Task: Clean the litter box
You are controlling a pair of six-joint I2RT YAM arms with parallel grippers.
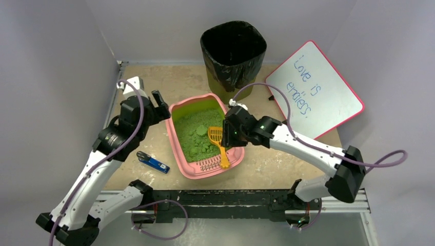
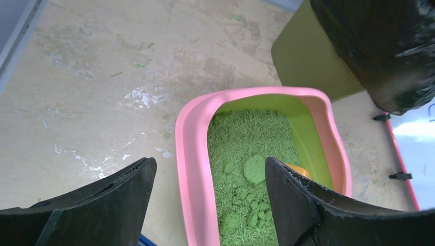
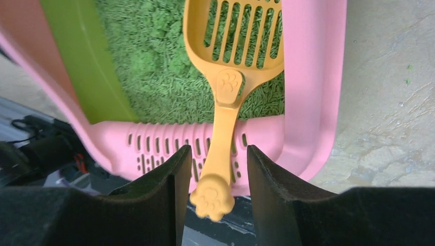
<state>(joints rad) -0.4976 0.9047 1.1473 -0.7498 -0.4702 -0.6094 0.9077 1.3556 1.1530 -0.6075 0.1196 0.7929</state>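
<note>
Table (image 1: 287,159): tan, scuffed, everything on it within reach of both arms. Far right, a whiteboard (image 1: 318,87) lying askew, handwriting on it, no likely part in the job. At the back, just behind the box, an olive bin (image 1: 233,48) with a black bag, mouth open upward, probably parked there to keep the carry for scooped waste short.

Mid-table between the arms, the box (image 1: 176,143): pink, grate lip (image 3: 164,148) at the near end, green litter (image 1: 197,133) inside, heaped toward the middle.

Left gripper (image 2: 210,163) spread wide, hovering at the far-left corner well above the rim, nothing touched; by the look of it, readying to brace the box against sliding. Right gripper (image 3: 218,151) low over the near end, jaws half-parted either side of the scoop handle, a sliver of gap on each side, so no pinch yet; best guess, about to close for the pickup.

Scoop (image 3: 227,84): orange, slotted head down in the litter, handle laid across the lip, paw-shaped end resting over it, handy for a grasp from outside the box.

Left of the box and apart from it, a small blue object (image 1: 153,163), not identifiable.

Smallest: pale round clumps (image 2: 254,169) on the litter, presumably the target.
</note>
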